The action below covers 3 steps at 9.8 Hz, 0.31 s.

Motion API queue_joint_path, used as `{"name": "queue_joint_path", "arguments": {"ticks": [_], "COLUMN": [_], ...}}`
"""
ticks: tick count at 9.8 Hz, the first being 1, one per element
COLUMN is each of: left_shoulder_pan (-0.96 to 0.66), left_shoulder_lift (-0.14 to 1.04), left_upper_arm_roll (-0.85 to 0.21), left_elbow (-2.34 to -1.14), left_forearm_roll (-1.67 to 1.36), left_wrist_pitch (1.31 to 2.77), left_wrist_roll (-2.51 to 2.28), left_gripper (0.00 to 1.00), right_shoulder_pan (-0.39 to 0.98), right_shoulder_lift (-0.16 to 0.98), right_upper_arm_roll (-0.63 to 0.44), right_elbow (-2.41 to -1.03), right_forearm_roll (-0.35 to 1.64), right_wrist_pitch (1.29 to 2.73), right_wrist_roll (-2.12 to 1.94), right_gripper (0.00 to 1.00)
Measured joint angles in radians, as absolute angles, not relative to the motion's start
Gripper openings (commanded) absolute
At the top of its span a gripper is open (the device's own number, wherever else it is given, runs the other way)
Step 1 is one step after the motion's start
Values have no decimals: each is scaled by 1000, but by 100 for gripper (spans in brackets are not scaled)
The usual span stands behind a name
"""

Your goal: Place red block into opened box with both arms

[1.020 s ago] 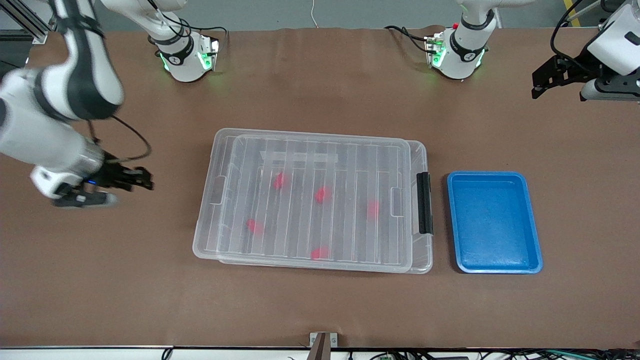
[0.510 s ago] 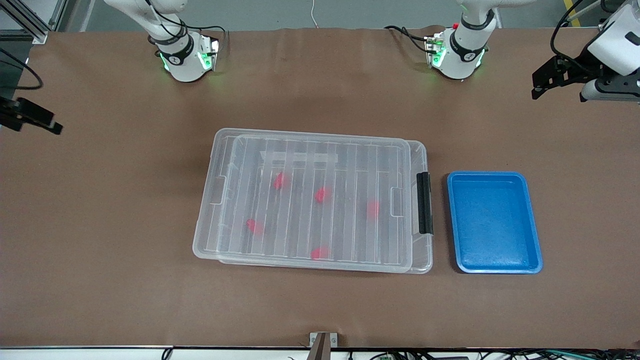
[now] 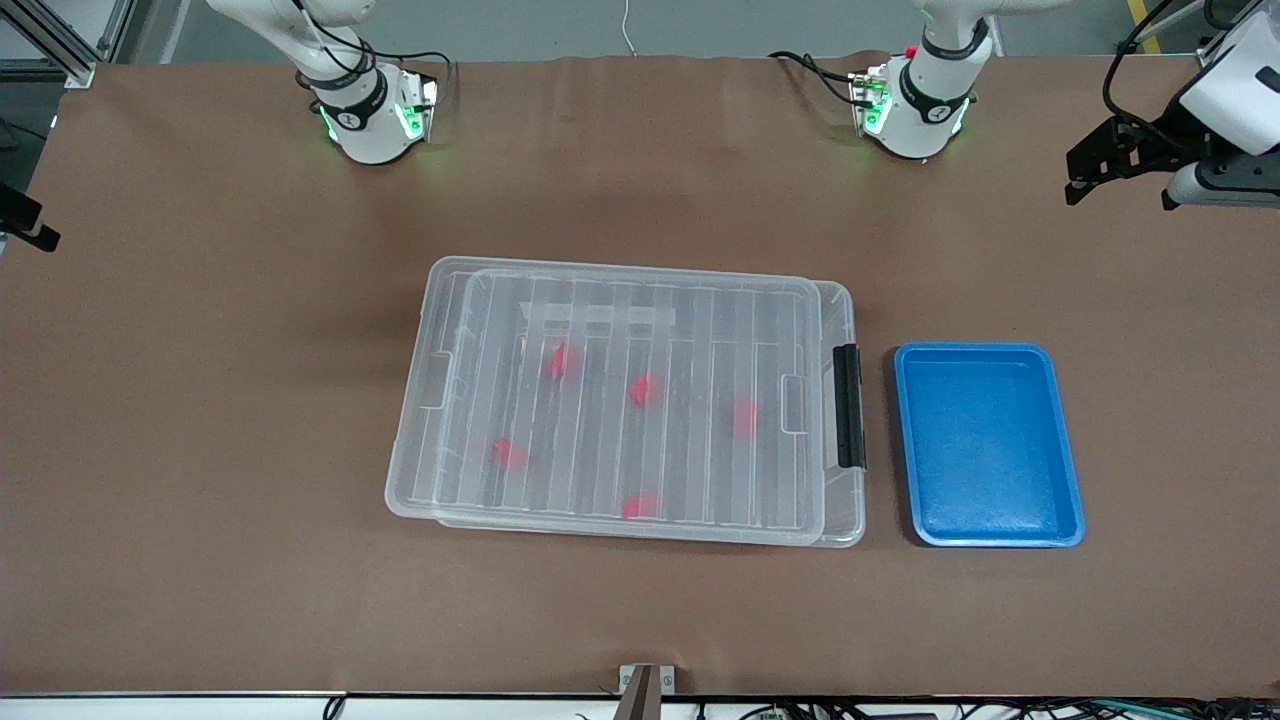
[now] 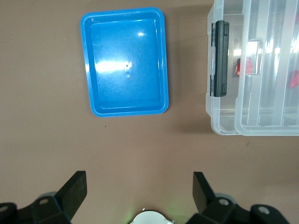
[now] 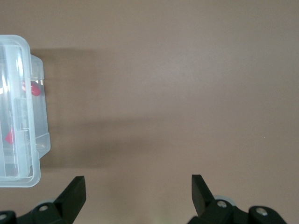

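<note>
The clear box (image 3: pixel 846 300) lies mid-table with its ribbed see-through lid (image 3: pixel 620 300) resting on it, shifted slightly toward the right arm's end. Several small red blocks, such as one (image 3: pixel 644 389) near the middle, lie inside under the lid; I cannot tell which is the red block of the task. My left gripper (image 3: pixel 1085 175) hangs open and empty over the table's left-arm end, its wrist view showing its wide jaws (image 4: pixel 139 184) over bare table. Only a tip of my right gripper (image 3: pixel 25 222) shows at the other end; it is open (image 5: pixel 138 186) and empty.
An empty blue tray (image 3: pixel 985 450) sits beside the box toward the left arm's end, next to the box's black clip (image 3: pixel 848 405). Both green-lit arm bases (image 3: pixel 370 115) stand along the table edge farthest from the front camera.
The right arm has swung away from beside the box and up toward the table's end, its fingers spreading wider. The left gripper has barely shifted. Box and blocks have not moved.
</note>
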<state>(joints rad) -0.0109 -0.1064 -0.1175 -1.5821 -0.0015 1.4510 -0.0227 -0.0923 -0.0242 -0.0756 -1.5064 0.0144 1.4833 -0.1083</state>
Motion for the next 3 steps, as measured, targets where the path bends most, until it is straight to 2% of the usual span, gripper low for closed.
{"name": "queue_joint_path", "arguments": {"ticks": [3], "left_shoulder_pan": [-12], "left_shoulder_lift": [-91], "left_upper_arm_roll": [-120], "left_elbow": [-1566], "left_forearm_roll": [-2], "left_wrist_pitch": [1451], "left_wrist_roll": [-23], "left_gripper": [100], "right_shoulder_pan": [-91], "right_shoulder_lift": [-24], "right_upper_arm_roll": [-67], "right_elbow": [-1506], "right_forearm_roll": [14], "right_wrist_pitch": [1480], "right_wrist_roll": [-108], "right_gripper": [100]}}
